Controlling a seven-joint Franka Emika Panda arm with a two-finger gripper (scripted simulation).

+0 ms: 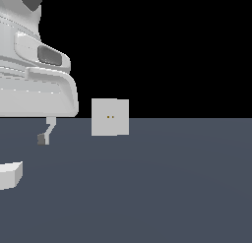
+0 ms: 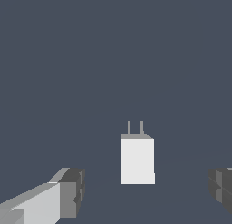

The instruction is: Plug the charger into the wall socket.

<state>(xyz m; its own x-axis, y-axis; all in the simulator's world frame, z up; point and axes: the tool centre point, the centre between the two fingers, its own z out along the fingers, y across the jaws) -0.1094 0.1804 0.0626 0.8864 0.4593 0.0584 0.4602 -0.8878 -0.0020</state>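
The charger (image 2: pixel 137 159) is a small off-white block lying on the dark floor, with two thin prongs (image 2: pixel 135 128) sticking out of one end. My gripper (image 2: pixel 146 191) is open above it, its fingers (image 2: pixel 68 191) spread wide to either side and touching nothing. In the exterior view the charger (image 1: pixel 10 174) is at the lower left, cut by the frame edge. One grey-tipped finger (image 1: pixel 43 137) hangs above it under the arm. The wall socket (image 1: pixel 110 117), a light-grey upright square plate with two tiny orange-brown holes, stands further back near the exterior view's middle.
The white body of the arm (image 1: pixel 34 79) fills the upper left of the exterior view. The dark grey floor (image 1: pixel 172 188) stretches across the lower half of that view.
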